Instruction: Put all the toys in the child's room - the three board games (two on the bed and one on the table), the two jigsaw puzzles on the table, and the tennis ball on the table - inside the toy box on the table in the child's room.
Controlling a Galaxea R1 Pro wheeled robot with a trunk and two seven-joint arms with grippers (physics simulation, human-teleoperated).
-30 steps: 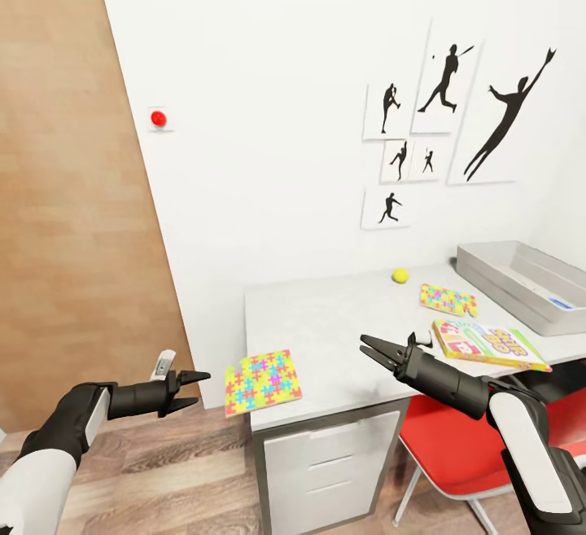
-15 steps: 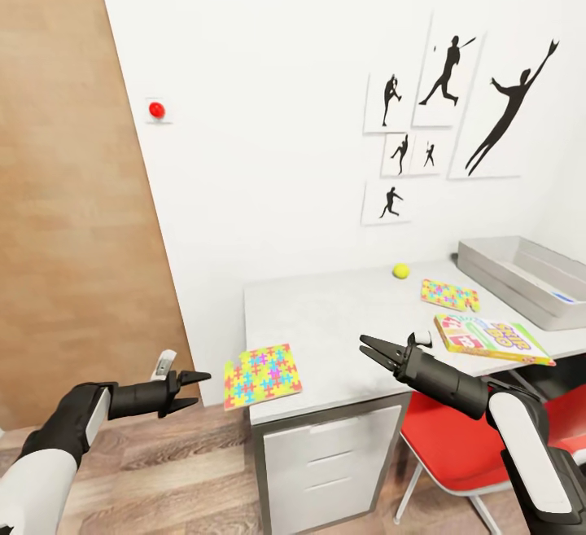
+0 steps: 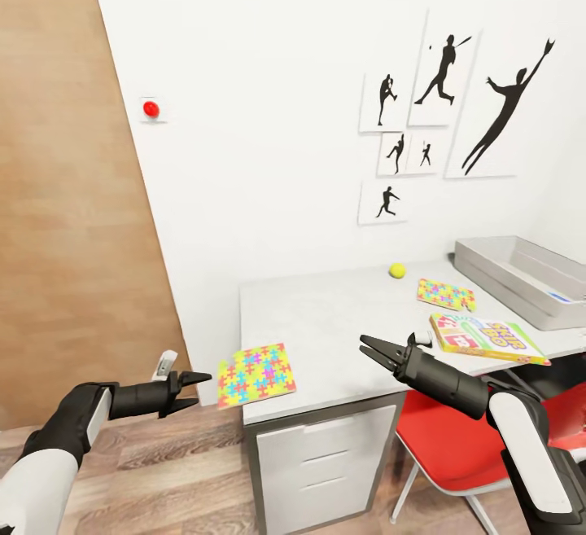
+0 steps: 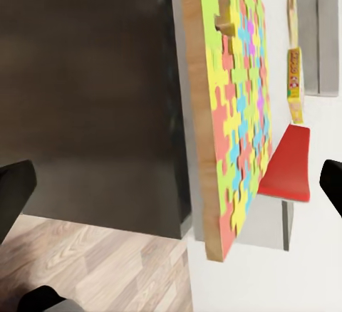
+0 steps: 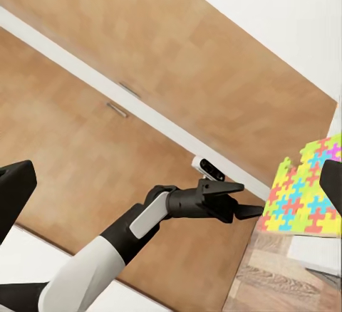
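Nearest the camera, both black forearms reached forward at about bench height, each wrist level and pointing inward. The left gripper hung beside the bench's near-left corner with its tapered fingers parted and nothing between them; the right gripper hovered over the bench's front edge, fingers likewise spread and empty. Just beyond the left gripper, a thin jigsaw puzzle with a pastel mosaic face and tan, notched edges overhung the near-left corner of the white, matte bench. Farther right lay a flat printed board game, then a second jigsaw puzzle. A small yellow-green tennis ball sat near the wall. The shallow light-grey toy box with flared sides stood at the far right.
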